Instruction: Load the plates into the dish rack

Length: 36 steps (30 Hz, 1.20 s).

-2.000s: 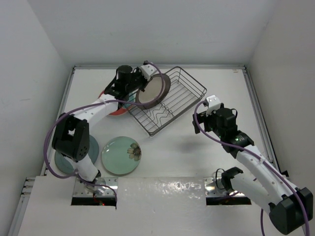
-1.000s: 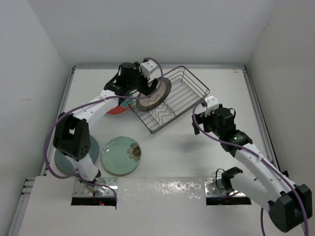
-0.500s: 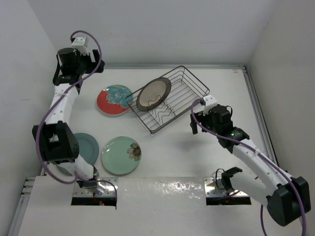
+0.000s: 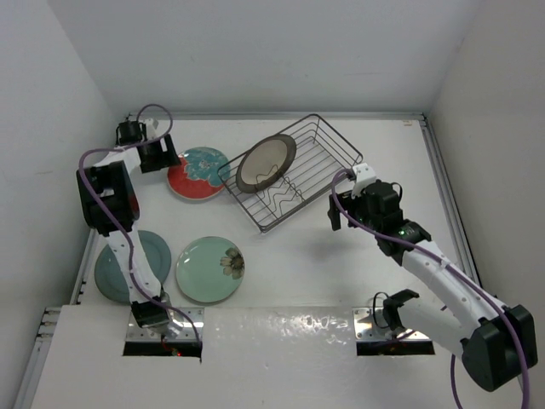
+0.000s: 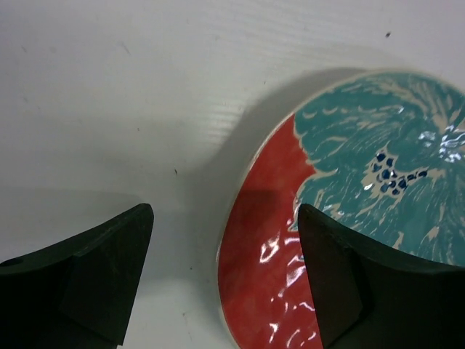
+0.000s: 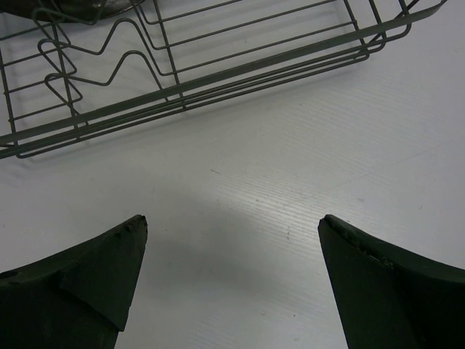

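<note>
The red-and-teal plate (image 4: 197, 173) lies flat on the table at the back left. My left gripper (image 4: 164, 161) hovers at its left edge, open. In the left wrist view the left gripper (image 5: 224, 212) straddles the rim of the red-and-teal plate (image 5: 349, 167), one finger over the plate and one over the table, holding nothing. A cream plate with a brown rim (image 4: 266, 164) stands on edge at the left end of the dish rack (image 4: 338, 138). The pale green plate (image 4: 210, 269) lies flat near the front. My right gripper (image 4: 337, 210) is open just right of the rack, above bare table (image 6: 232, 218).
A grey-blue plate (image 4: 115, 271) sits by the left arm's base, beside the green plate. White walls close in the table on the left, back and right. The dish rack's near wires (image 6: 240, 73) cross the top of the right wrist view.
The left arm let go of the cream plate in the rack, swung up to the back-left corner, then came down to the red-and-teal plate's left edge. Right arm barely moved.
</note>
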Available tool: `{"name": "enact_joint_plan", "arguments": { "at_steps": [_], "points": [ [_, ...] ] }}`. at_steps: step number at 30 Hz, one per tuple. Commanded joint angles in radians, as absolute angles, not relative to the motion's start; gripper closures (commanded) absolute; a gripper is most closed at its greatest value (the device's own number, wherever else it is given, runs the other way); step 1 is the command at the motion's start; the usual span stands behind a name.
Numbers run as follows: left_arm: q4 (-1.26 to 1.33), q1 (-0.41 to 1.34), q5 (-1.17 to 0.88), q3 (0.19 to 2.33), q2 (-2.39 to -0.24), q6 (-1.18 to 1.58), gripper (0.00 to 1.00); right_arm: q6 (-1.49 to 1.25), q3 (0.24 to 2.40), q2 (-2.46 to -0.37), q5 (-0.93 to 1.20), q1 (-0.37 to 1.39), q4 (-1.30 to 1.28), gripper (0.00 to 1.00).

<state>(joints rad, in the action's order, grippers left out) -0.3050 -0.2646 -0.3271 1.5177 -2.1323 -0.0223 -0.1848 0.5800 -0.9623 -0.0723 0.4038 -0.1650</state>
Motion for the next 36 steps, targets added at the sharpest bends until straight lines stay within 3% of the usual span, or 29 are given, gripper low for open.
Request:
{"name": "enact_joint_plan", "arguments": {
  "at_steps": [1,5,10,18,21,24,25,26,36],
  "points": [
    [-0.275,-0.29,-0.354,1.545,-2.129,-0.009,0.24,-0.192,0.575,-0.934,-0.054,0.41,-0.114,0.01],
    [-0.301,-0.29,-0.506,1.51,-2.135,-0.009,0.31,-0.192,0.572,-0.937,-0.049,0.41,-0.094,0.01],
    [-0.337,-0.298,-0.541,1.488,-2.151,-0.009,0.46,-0.189,0.584,-0.945,-0.04,0.41,-0.109,0.01],
    [-0.408,-0.331,-0.581,1.497,-2.189,-0.021,0.5,-0.178,0.578,-0.919,-0.046,0.41,-0.114,0.01],
    [-0.396,-0.331,-0.629,1.497,-2.216,-0.009,0.56,-0.175,0.577,-0.914,-0.045,0.41,-0.114,0.01],
    [-0.379,-0.331,-0.65,1.505,-2.23,0.038,0.76,-0.175,0.578,-0.913,-0.045,0.411,-0.12,0.01],
    [-0.382,-0.333,-0.65,1.514,-2.232,0.038,0.91,-0.175,0.58,-0.91,-0.044,0.41,-0.123,0.01],
    [-0.387,-0.334,-0.647,1.516,-2.233,0.041,0.99,-0.17,0.58,-0.907,-0.046,0.411,-0.126,0.01],
    [-0.35,-0.42,-0.736,1.52,-2.074,0.064,1.0,-0.169,0.574,-0.887,-0.02,0.41,-0.121,0.01]
  ]
}}
